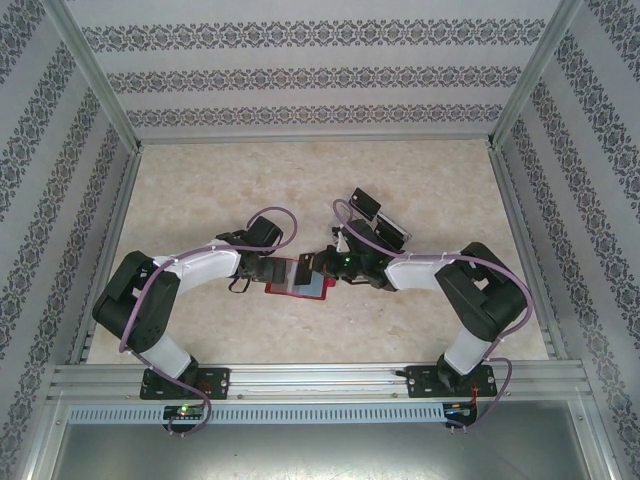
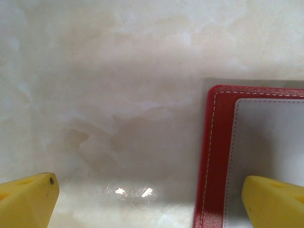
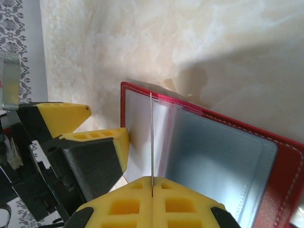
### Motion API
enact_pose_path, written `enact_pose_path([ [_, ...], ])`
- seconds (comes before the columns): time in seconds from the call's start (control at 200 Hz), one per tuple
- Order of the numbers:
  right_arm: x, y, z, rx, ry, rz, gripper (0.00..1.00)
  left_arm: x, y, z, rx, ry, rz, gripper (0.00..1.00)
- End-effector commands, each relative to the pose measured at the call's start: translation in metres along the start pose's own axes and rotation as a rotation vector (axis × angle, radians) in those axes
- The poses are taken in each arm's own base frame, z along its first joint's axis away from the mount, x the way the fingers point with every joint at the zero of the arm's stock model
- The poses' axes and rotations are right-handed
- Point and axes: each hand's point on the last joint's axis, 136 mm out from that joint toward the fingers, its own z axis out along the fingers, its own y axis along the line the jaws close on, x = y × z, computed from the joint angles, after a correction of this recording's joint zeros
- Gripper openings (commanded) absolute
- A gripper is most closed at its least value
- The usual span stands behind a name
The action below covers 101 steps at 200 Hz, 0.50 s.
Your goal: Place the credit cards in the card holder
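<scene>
Card (image 3: 151,137) pinched edge-on in right claw (image 3: 152,190) stands over open card holder (image 3: 213,156).

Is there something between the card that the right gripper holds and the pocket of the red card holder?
Nothing visible does. The right gripper, shut on the credit card, holds it edge-on directly over the open card holder. The open left gripper straddles the holder's edge, beside the card's path, not in it.

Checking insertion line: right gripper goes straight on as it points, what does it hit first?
Likely the open red card holder: the credit card pinched edge-on in the right gripper points at its grey lining. Depth unclear.
</scene>
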Motion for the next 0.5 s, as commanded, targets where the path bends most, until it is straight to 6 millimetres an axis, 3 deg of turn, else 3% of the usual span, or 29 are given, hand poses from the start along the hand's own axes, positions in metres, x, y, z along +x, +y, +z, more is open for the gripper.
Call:
enact_pose_path([
  [0.0,0.004,0.009,0.006,-0.051,0.004,0.009,0.0,0.022,0.013,0.011,-0.064,0.055,0.003,1.0],
  [0.5,0.009,-0.006,0.011,-0.042,-0.005,0.05,0.0,0.02,0.02,0.005,-0.095,0.039,-0.018,1.0],
])
